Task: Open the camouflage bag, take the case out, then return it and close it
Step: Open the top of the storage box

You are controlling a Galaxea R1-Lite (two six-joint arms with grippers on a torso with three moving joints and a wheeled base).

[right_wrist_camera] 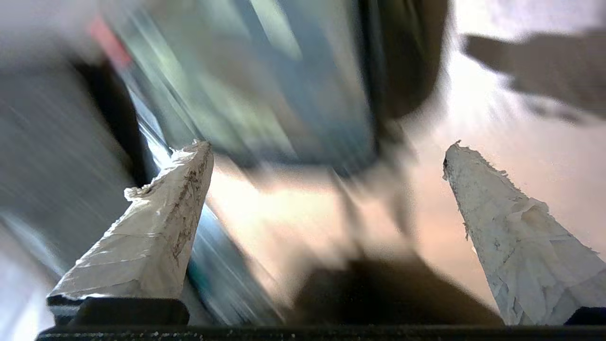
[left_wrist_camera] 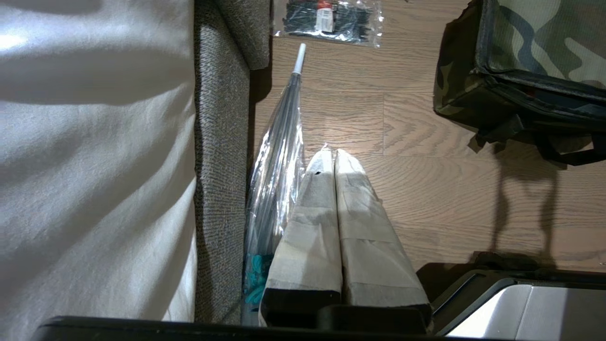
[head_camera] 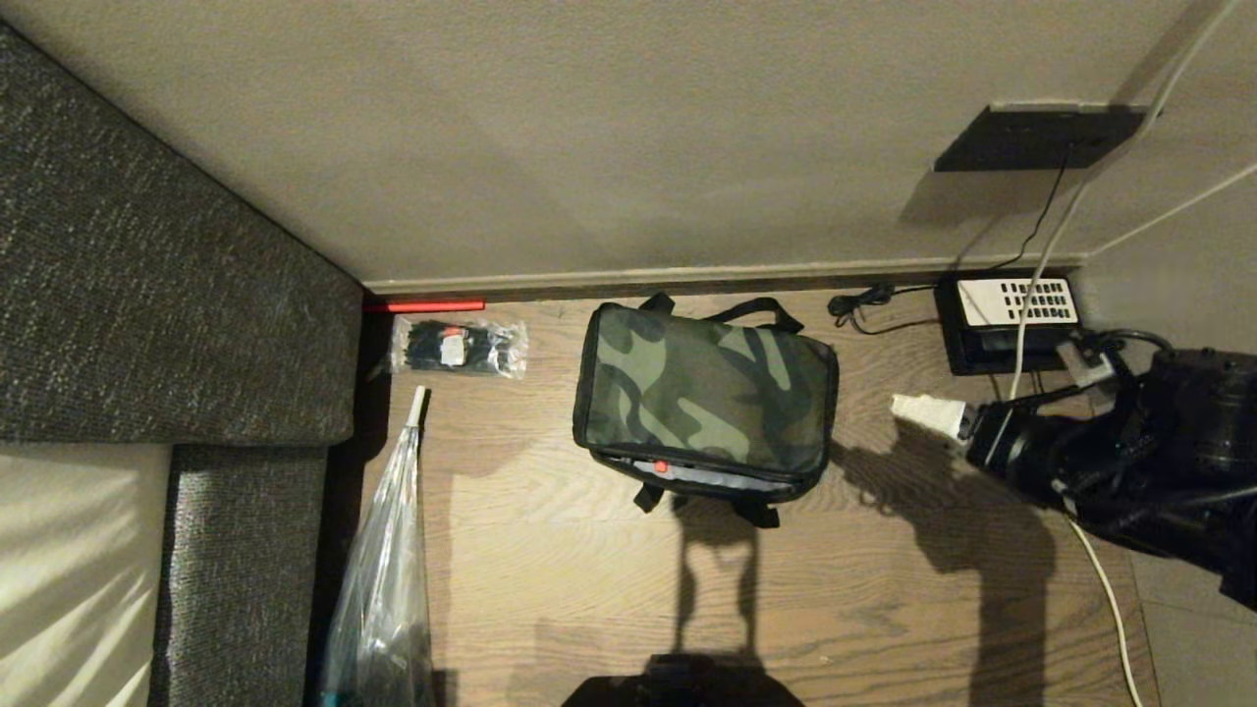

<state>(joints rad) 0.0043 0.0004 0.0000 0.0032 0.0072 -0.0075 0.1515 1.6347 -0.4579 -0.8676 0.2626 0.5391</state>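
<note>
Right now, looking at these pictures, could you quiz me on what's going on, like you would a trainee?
1. True or false: the lid of the camouflage bag stands wide open.
2. Which claw is spread open beside the bag? A) the left claw B) the right claw
3. Fill in: the packet of black cable ties lies on the wooden floor between the bag and the ____.

Key:
1. False; the lid lies down on the bag, with only a narrow gap along its near edge.
2. B; the right claw is open, while the left claw is shut and hangs over the floor near the wrapped umbrella.
3. sofa.
</note>
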